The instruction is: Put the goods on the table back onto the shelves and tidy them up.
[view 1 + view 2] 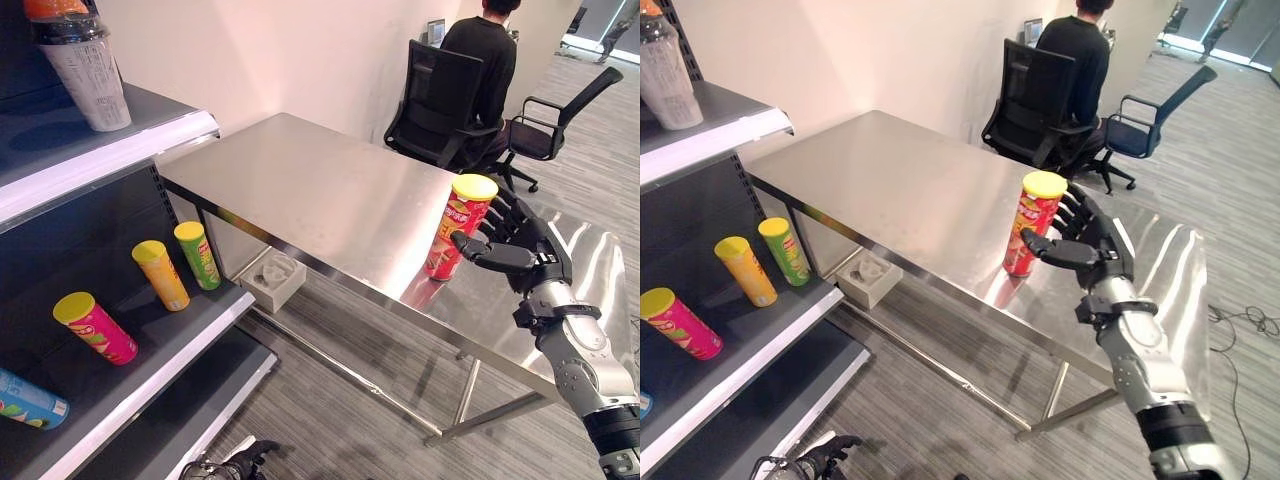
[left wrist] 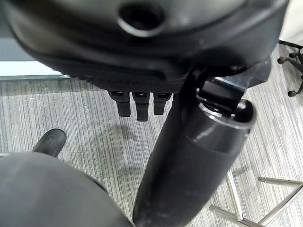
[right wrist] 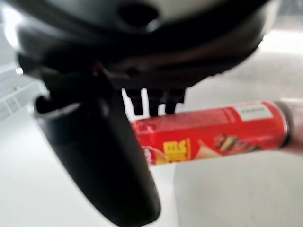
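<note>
A red chip can (image 1: pixel 455 232) with a yellow lid stands upright on the steel table (image 1: pixel 310 185), near its front edge. My right hand (image 1: pixel 522 250) is level with the can and open, its fingers spread behind the can and its thumb reaching across the front. The right wrist view has the can (image 3: pixel 213 137) running across beyond the fingertips, with the thumb overlapping its near end. My left hand (image 1: pixel 245 462) hangs low over the floor, its fingers (image 2: pixel 137 106) relaxed and holding nothing.
The dark shelf (image 1: pixel 150 360) on the left holds a yellow can (image 1: pixel 162 275), a green can (image 1: pixel 198 255), a pink can (image 1: pixel 95 328) and a blue one (image 1: pixel 28 400). A cup (image 1: pixel 85 65) stands on the upper shelf. A person (image 1: pixel 480 60) sits behind the table.
</note>
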Controlling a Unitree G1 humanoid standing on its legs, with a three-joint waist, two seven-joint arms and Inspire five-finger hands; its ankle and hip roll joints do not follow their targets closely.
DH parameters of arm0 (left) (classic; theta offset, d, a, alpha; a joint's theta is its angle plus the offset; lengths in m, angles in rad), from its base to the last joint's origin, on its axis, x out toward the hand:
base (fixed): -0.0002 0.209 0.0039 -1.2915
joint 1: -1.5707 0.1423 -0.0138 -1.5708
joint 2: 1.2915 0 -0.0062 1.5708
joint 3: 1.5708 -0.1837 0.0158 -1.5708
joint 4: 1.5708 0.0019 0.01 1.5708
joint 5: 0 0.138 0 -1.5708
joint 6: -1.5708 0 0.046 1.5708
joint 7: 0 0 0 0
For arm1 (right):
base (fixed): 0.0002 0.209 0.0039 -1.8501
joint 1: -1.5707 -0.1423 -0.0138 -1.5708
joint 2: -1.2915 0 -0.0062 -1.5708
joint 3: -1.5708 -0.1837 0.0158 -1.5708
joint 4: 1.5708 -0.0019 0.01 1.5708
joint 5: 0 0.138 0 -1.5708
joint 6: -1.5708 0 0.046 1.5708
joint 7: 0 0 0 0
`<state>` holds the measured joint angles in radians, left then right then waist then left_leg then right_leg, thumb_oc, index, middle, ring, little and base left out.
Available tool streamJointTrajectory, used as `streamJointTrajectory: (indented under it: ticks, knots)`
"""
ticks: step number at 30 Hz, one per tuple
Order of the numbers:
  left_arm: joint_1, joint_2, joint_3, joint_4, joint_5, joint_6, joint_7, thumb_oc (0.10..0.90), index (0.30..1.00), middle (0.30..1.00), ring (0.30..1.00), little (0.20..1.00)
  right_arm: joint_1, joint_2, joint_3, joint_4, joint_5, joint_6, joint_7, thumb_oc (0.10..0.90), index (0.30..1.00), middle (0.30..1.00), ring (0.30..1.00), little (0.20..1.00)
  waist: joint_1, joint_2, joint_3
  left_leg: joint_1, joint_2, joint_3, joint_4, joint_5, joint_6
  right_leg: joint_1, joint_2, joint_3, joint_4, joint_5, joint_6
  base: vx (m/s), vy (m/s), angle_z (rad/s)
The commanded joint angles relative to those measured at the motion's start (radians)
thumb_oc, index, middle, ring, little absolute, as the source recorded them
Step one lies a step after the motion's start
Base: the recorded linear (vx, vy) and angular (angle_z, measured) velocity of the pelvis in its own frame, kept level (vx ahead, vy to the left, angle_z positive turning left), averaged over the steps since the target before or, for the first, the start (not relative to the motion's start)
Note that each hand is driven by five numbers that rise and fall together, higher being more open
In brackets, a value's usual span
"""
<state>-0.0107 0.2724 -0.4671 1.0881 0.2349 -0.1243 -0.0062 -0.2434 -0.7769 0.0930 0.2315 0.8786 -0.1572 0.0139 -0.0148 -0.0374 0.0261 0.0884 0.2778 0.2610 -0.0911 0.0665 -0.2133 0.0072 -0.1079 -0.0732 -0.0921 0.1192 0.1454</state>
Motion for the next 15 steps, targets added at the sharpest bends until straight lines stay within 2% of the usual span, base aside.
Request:
streamJointTrajectory:
  ticks: [1, 15]
  knots:
    - [-0.050, -0.015, -0.046, 0.027, -0.014, -0.026, 0.019, 0.800, 0.900, 0.900, 0.900, 0.900, -0.145, -0.091, -0.045, 0.002, 0.032, -0.072, -0.003, 0.800, 0.900, 0.900, 0.900, 0.900, 0.030, -0.017, -0.042, 0.017, -0.059, 0.020, 0.004, -0.050, 0.064, -0.002, 0.005, 0.015, 0.107, -0.153, 0.011, 0.00, 0.000, 0.00]
    - [-0.047, -0.013, -0.016, 0.036, -0.001, -0.023, 0.022, 0.800, 0.900, 0.900, 0.900, 0.900, -0.036, -0.089, -0.161, -0.092, -0.019, -0.098, -0.022, 0.800, 0.900, 0.900, 0.900, 0.900, 0.015, -0.012, -0.047, 0.022, -0.066, 0.027, 0.004, -0.059, 0.072, -0.005, -0.001, 0.024, 0.102, -0.146, 0.015, 0.00, 0.000, 0.00]
